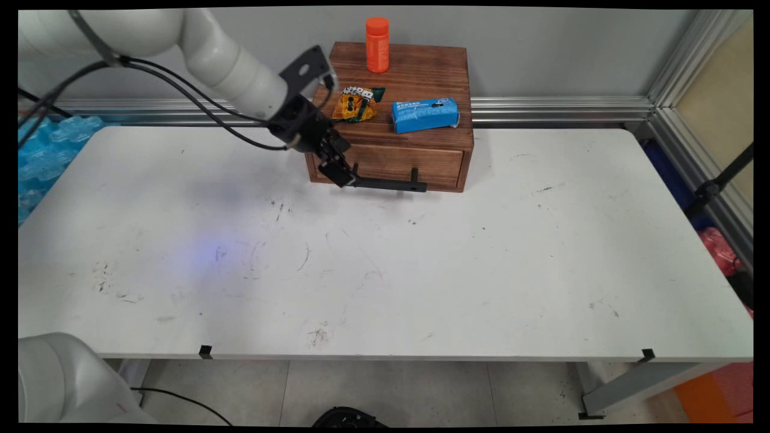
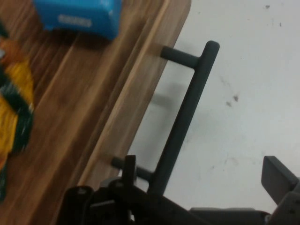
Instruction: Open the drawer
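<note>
Gripper (image 1: 344, 174) hangs open astride the left end of the drawer's handle (image 1: 391, 184), fingers spread for the bar.

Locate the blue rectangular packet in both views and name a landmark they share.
Main view: the blue rectangular packet lies on the right part of the brown wooden drawer box's top, right of the yellow crinkled snack bag.
Hand view: the packet is at the top left edge, partly cut off.
Shared landmark: the black bar handle on the drawer front, beside the claw.
</note>
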